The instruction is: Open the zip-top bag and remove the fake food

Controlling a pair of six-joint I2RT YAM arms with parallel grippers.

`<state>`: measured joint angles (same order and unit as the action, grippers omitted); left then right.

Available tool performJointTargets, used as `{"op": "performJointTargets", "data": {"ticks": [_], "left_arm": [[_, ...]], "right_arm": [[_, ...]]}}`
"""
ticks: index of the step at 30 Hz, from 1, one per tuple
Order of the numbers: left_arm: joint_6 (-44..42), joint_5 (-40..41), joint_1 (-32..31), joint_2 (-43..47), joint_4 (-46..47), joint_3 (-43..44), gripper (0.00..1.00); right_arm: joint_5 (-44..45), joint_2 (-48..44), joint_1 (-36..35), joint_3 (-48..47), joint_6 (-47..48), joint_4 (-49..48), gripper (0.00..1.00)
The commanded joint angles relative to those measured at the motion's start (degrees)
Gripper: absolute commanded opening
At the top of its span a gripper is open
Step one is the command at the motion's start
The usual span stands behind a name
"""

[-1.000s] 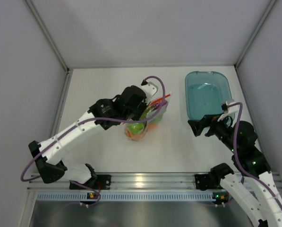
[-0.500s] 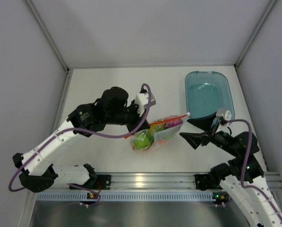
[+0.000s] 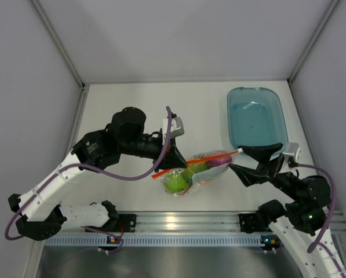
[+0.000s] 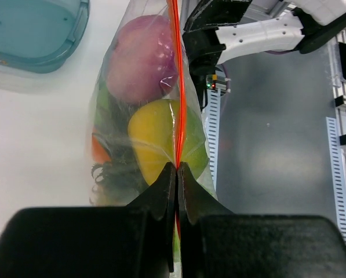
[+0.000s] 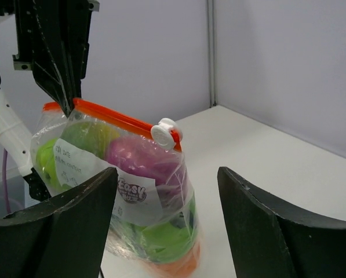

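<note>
We see L hand (image 4: 177, 168) pinched tight on the zip-top bag (image 5: 144, 194) strip, near its middle. R hand (image 5: 167, 176) agape, fingers (image 5: 62, 231) flanking right end, gripping nothing. Inside bag: fake food (image 4: 141, 63).

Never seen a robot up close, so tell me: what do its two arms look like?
Both the left arm and right arm have white lower links, black joints and upper parts, wedge-shaped black jaws, and a loose purple cable looping alongside.
</note>
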<state>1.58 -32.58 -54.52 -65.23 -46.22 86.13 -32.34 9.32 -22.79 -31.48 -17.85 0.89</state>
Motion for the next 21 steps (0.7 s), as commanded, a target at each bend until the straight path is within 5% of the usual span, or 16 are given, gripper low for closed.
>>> {"op": "performJointTargets", "data": {"ticks": [1,8,21], "left_arm": [[0.17,-6.62,-0.06,1.95,6.75,1.50,0.00],[0.17,-9.96,0.03,1.69,7.19,3.34,0.00],[1.23,-6.28,-0.06,2.39,9.13,3.26,0.00]], "right_arm": [[-0.70,-1.85,-0.86,-0.33,-1.13,-6.68,0.71],[-7.91,-0.71,-0.86,-3.75,-2.90,-8.36,0.67],[-15.65,-1.68,-1.03,-6.05,-3.16,-9.50,0.31]]}}
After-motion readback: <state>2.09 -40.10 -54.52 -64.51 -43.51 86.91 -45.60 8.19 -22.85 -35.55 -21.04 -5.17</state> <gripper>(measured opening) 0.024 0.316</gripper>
